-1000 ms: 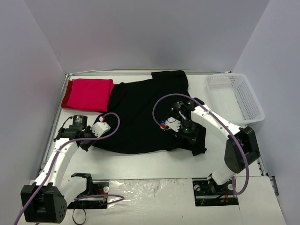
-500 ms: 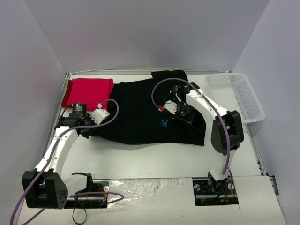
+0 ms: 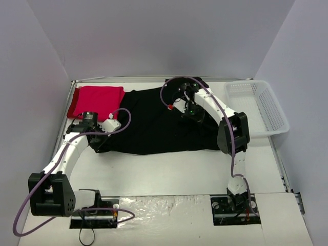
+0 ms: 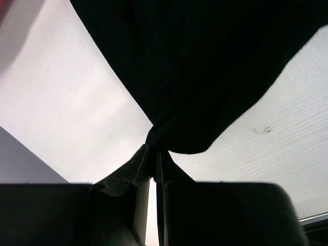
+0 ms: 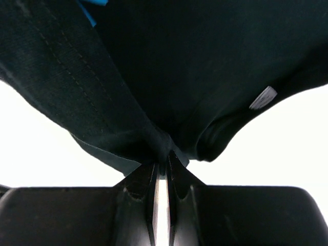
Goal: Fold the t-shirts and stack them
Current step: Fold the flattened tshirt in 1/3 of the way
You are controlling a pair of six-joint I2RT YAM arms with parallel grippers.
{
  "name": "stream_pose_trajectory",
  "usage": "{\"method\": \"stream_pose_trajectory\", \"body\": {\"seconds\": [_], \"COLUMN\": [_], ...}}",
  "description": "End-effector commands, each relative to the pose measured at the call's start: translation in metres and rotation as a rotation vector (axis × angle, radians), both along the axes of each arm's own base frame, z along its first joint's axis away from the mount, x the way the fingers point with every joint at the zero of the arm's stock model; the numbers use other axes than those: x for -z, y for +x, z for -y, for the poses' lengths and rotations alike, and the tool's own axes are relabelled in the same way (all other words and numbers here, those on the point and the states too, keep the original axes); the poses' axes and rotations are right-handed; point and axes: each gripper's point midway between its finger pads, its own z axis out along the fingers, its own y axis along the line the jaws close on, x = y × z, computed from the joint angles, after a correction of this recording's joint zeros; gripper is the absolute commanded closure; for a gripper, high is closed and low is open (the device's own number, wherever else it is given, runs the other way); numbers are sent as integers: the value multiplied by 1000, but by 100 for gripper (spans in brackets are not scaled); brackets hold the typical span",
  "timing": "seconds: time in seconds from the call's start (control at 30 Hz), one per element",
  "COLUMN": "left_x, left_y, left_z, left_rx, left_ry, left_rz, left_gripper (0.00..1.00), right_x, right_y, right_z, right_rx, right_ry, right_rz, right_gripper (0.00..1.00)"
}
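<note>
The black t-shirt (image 3: 148,128), laid 9 to 3 o'clock across the counter (image 3: 169,171), is pinched by closed jaws: left gripper (image 3: 98,139) at its 9 o'clock edge, right gripper (image 3: 192,108) at 1 o'clock.

Top view: the right arm (image 3: 212,105) crosses the black t-shirt (image 3: 148,128) and hides the cloth beneath it. You cannot separate either arm's fingers from the dark fabric here. Where the black t-shirt meets the red t-shirt (image 3: 95,102), overlap or mere touch: cannot tell.

Left wrist view: black cloth runs off the top and right edges. Tips of the left fingers (image 4: 134,173) are buried in bunched cloth. Red smear (image 4: 5,15) in the top left corner, blurred and cut by the edge.

Right wrist view: tips of the right fingers (image 5: 179,180) are swallowed by the fold. Blue patch (image 5: 93,9) is cut by the top edge, shape unreadable. White label (image 5: 264,97): too small for you to read.
</note>
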Motion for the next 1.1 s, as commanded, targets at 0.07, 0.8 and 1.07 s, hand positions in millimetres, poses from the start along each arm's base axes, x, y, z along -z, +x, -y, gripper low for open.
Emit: {"method": "stream_pose_trajectory", "body": {"seconds": [0.07, 0.8, 1.07], "left_x": [-6, 11, 10], "left_y": [14, 36, 48], "left_z": [-4, -6, -7], "left_rx": [-13, -27, -47], "left_ry": [16, 28, 36], "left_rz": [38, -4, 19], "left_gripper": [98, 98, 98], "right_x": [0, 24, 30], "right_y": [8, 57, 76], "right_z": [9, 11, 3], "right_rx": [7, 44, 81], "right_ry": [-64, -101, -58], "right_rz": [-17, 66, 137], "right_gripper": [100, 100, 100]}}
